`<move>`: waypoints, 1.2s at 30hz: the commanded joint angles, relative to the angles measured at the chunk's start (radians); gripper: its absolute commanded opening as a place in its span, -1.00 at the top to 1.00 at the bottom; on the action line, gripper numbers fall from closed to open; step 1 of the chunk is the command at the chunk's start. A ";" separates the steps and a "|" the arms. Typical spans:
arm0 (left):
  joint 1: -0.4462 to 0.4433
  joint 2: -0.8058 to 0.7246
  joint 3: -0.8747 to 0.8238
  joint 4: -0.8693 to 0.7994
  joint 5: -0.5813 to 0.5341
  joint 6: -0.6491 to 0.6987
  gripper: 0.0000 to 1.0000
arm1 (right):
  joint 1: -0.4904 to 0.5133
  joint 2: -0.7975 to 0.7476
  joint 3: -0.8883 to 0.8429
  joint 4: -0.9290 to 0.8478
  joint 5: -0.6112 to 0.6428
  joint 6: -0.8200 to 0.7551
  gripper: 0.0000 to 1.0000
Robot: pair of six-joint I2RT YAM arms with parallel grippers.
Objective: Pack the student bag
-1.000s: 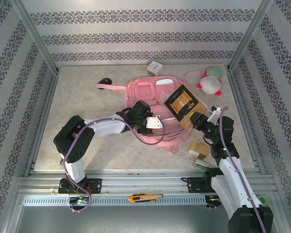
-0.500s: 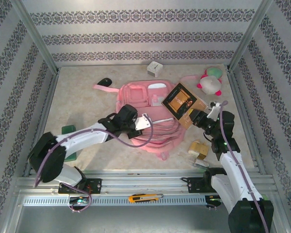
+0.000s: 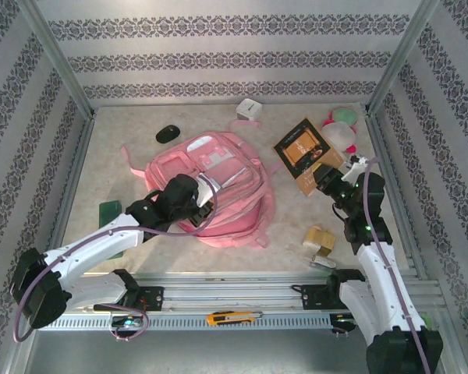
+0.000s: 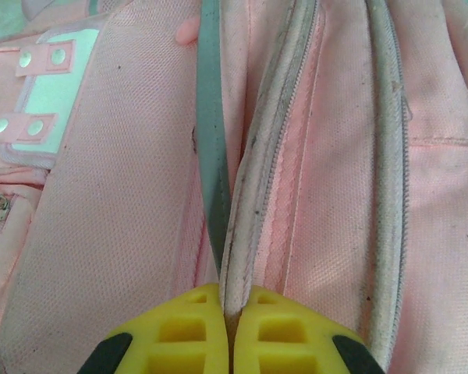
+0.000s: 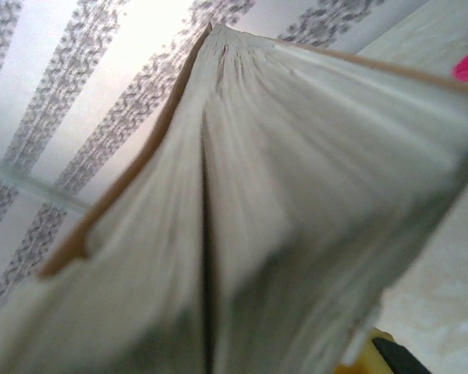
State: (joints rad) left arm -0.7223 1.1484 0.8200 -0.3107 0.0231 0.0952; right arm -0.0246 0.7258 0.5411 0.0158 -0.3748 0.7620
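Note:
The student bag (image 3: 226, 183), a big pink backpack with pale trim, lies front-up in the middle of the table. My left gripper (image 3: 196, 196) is at its near-left edge. In the left wrist view the yellow fingertips (image 4: 189, 331) are shut on a pale trim ridge (image 4: 242, 234) beside a zip of the student bag (image 4: 125, 195). To the bag's right, my right gripper (image 3: 324, 178) is shut on a brown-covered book (image 3: 303, 150) and holds it tilted above the table. The book's page edges (image 5: 257, 195) hide those fingers in the right wrist view.
At the back lie a white box (image 3: 249, 109), a black mouse (image 3: 168, 134) and a plush toy (image 3: 340, 134). A green object (image 3: 111, 215) sits left of the bag. Wooden blocks (image 3: 320, 238) and a small metal item (image 3: 322, 263) are near right. A utility knife (image 3: 232, 317) rests on the rail.
My left gripper closed on the bag's trim and dragged the bag left. The right gripper carried the book a little right and farther back.

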 commanded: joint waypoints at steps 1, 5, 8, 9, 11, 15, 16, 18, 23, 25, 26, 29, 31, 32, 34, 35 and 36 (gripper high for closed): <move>0.035 -0.001 0.099 0.031 0.002 -0.094 1.00 | -0.007 -0.088 0.030 -0.065 0.139 0.039 1.00; 0.068 0.014 0.136 0.067 0.065 -0.120 1.00 | -0.004 -0.132 0.044 -0.192 0.077 0.086 1.00; 0.104 0.014 0.152 0.106 0.107 -0.145 1.00 | 0.009 -0.177 0.041 -0.272 0.025 0.114 1.00; 0.114 0.014 0.152 0.118 0.117 -0.156 1.00 | 0.015 -0.192 0.041 -0.296 0.020 0.123 1.00; 0.142 0.014 0.159 0.141 0.154 -0.178 1.00 | 0.029 -0.219 0.033 -0.322 -0.007 0.165 1.00; 0.177 0.023 0.171 0.158 0.192 -0.198 1.00 | 0.095 -0.215 -0.015 -0.247 -0.080 0.261 1.00; 0.185 0.025 0.171 0.164 0.203 -0.202 1.00 | 0.128 -0.207 -0.027 -0.221 -0.077 0.284 1.00; 0.196 0.031 0.174 0.178 0.229 -0.212 1.00 | 0.204 -0.192 -0.041 -0.187 -0.048 0.319 1.00; 0.224 0.059 0.191 0.184 0.284 -0.225 1.00 | 0.391 -0.117 -0.090 -0.042 0.068 0.407 1.00; 0.234 0.068 0.198 0.190 0.314 -0.231 1.00 | 0.436 -0.066 -0.120 0.073 0.087 0.456 1.00; 0.241 0.074 0.200 0.200 0.336 -0.236 1.00 | 0.456 -0.038 -0.132 0.130 0.095 0.478 1.00; 0.260 0.084 0.198 0.230 0.395 -0.260 1.00 | 0.510 0.055 -0.138 0.251 0.118 0.507 1.00; 0.272 0.092 0.199 0.244 0.432 -0.274 1.00 | 0.541 0.122 -0.142 0.336 0.140 0.535 1.00; 0.277 0.098 0.201 0.250 0.447 -0.280 1.00 | 0.556 0.160 -0.143 0.383 0.149 0.550 1.00; 0.286 0.107 0.206 0.259 0.472 -0.287 1.00 | 0.580 0.233 -0.137 0.466 0.170 0.573 1.00; 0.289 0.112 0.208 0.271 0.485 -0.294 1.00 | 0.589 0.277 -0.129 0.510 0.172 0.579 1.00; 0.295 0.120 0.212 0.280 0.502 -0.300 1.00 | 0.597 0.318 -0.116 0.542 0.177 0.587 1.00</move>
State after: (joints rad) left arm -0.4477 1.2644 0.9695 -0.2001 0.4320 -0.1684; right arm 0.5510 0.9787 0.3962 0.2890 -0.2443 1.2945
